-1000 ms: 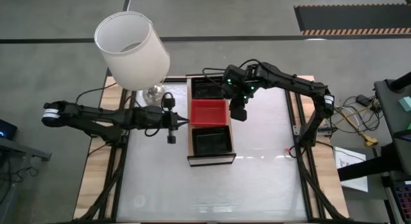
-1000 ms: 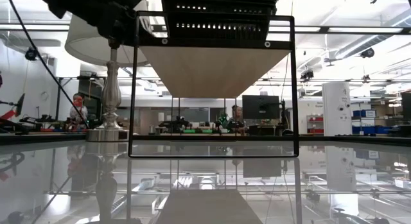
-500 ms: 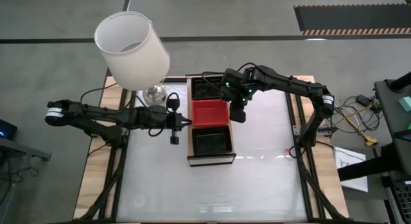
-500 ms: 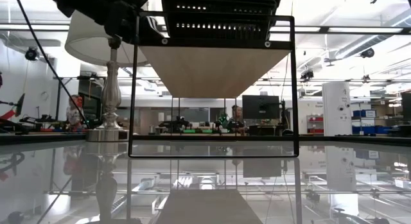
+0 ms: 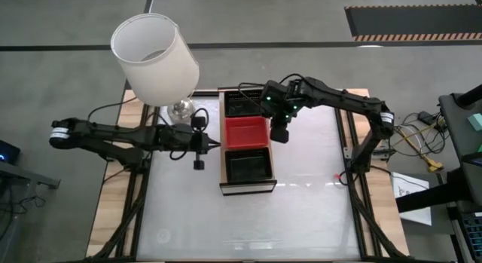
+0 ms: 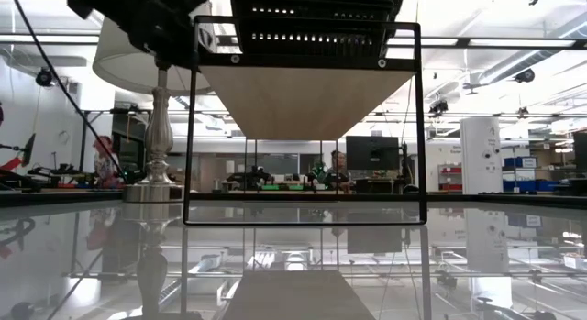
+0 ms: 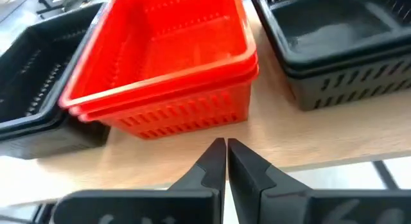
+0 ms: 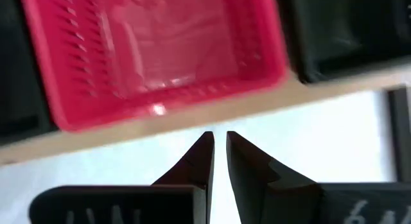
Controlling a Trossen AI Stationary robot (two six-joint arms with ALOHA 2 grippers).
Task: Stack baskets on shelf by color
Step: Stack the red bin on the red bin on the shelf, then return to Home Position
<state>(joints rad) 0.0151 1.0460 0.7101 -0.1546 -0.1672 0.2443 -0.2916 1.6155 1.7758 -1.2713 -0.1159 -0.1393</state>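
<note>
A long wooden shelf (image 5: 223,171) stands in the middle of the table. On it rest a black basket (image 5: 242,105) at the far end, two nested red baskets (image 5: 245,132) in the middle and a black basket (image 5: 249,166) at the near end. My left gripper (image 5: 216,145) is shut, level at the shelf's left edge, its fingertips (image 7: 226,147) just short of the red baskets (image 7: 164,63). My right gripper (image 5: 277,135) is shut and hovers over the shelf's right edge beside the red baskets (image 8: 154,57), pointing down (image 8: 218,140).
A lamp with a white shade (image 5: 154,58) and a metal base (image 5: 181,108) stands at the table's far left, close behind my left arm. The white tabletop (image 5: 301,218) stretches out near and right of the shelf. In the low view the shelf (image 6: 303,100) stands raised on a dark frame.
My left arm has edged a little toward the shelf and then drawn back toward the table's left edge. The red baskets have shifted slightly right; the black baskets have kept their places.
</note>
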